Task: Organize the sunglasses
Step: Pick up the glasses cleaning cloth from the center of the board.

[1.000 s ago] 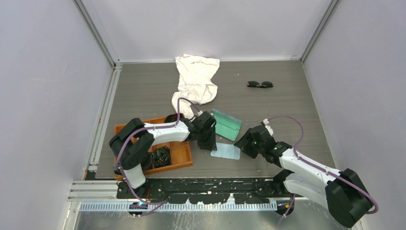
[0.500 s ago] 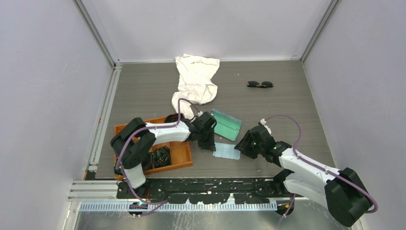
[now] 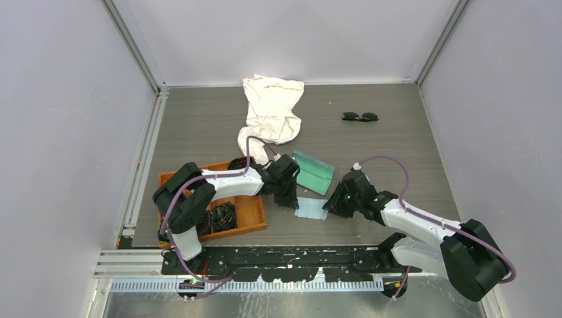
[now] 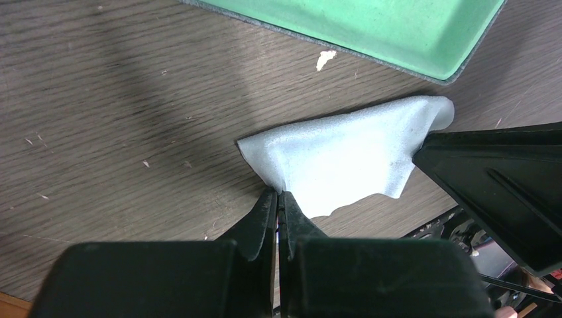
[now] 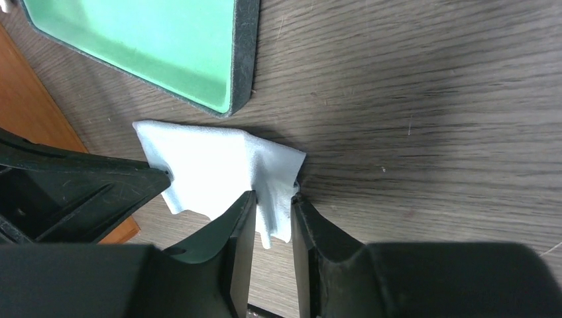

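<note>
From above: the sunglasses (image 3: 360,116) lie folded on the grey wood-grain table (image 3: 397,152), far back on the right side, well apart from both arms and from everything else. A crumpled white cloth (image 3: 272,112) sprawls at the back centre. In front of it an open glasses case (image 3: 313,172) shows its green lining. Just in front of the case a small pale blue cloth (image 3: 310,208) lies flat, with the left gripper (image 3: 289,197) at its left edge and the right gripper (image 3: 330,205) at its right edge. An orange tray (image 3: 252,213) sits at the near left with black coiled bundles (image 3: 223,215) inside, partly under the left arm.

From the left wrist: the left gripper (image 4: 278,200) is fully closed, its two tips pinching a corner of the blue cloth (image 4: 344,156), which puckers up from the table at the pinch. The green-lined case (image 4: 397,26) fills the top edge. The black body of the right gripper (image 4: 504,179) meets the cloth's far corner.

From the right wrist: the right gripper (image 5: 272,211) has its jaws partly apart, standing astride the rumpled near edge of the blue cloth (image 5: 212,165); a narrow gap shows between them, with the cloth's fold in it. The case (image 5: 146,46) lies just beyond the cloth, the left gripper (image 5: 73,192) covers the cloth's other edge, and a strip of the tray (image 5: 23,86) shows at the left.
</note>
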`<state>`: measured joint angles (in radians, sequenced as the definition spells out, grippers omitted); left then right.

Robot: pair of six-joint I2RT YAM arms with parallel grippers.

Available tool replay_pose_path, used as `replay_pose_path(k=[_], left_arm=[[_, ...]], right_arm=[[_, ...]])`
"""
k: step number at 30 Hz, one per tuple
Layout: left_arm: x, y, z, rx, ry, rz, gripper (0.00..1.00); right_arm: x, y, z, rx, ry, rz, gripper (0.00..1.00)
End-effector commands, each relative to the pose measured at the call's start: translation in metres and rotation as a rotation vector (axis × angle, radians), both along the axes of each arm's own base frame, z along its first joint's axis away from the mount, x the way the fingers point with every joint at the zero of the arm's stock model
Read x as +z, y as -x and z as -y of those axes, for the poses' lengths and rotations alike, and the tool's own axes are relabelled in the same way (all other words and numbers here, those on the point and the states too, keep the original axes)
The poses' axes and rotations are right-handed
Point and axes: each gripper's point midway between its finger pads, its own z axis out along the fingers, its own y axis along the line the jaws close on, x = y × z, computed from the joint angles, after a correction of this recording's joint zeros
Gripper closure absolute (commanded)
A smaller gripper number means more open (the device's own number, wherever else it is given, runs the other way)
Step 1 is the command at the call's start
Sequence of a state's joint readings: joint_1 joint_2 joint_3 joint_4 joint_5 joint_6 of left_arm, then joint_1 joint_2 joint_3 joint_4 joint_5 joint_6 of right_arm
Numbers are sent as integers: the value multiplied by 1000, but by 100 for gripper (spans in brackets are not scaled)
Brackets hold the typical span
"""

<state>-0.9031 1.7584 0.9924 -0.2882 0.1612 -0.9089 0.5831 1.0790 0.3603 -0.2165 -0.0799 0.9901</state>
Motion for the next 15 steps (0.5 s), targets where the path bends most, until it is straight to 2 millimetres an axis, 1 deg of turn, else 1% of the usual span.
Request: replay_pose_path(k=[1, 4, 5, 8, 11, 15], left_arm=[[10, -3, 8, -15, 32, 26, 100], [12, -3, 6, -12, 28, 31, 99], [12, -4, 5, -9, 24, 35, 100], [12, -5, -1, 10, 8, 50, 99], [17, -9, -7, 33, 0, 83, 99], [18, -10, -13, 52, -16, 101, 99]], right_arm=[[-25, 26, 22, 20, 110, -97, 69], [-22, 25, 27, 0, 127, -85, 68], [-21, 24, 30, -10, 137, -79, 66], [-18, 23, 40, -43, 176, -55, 64], [-16, 22, 43, -48, 186, -49, 64], [-21, 26, 39, -27, 189, -81, 64]])
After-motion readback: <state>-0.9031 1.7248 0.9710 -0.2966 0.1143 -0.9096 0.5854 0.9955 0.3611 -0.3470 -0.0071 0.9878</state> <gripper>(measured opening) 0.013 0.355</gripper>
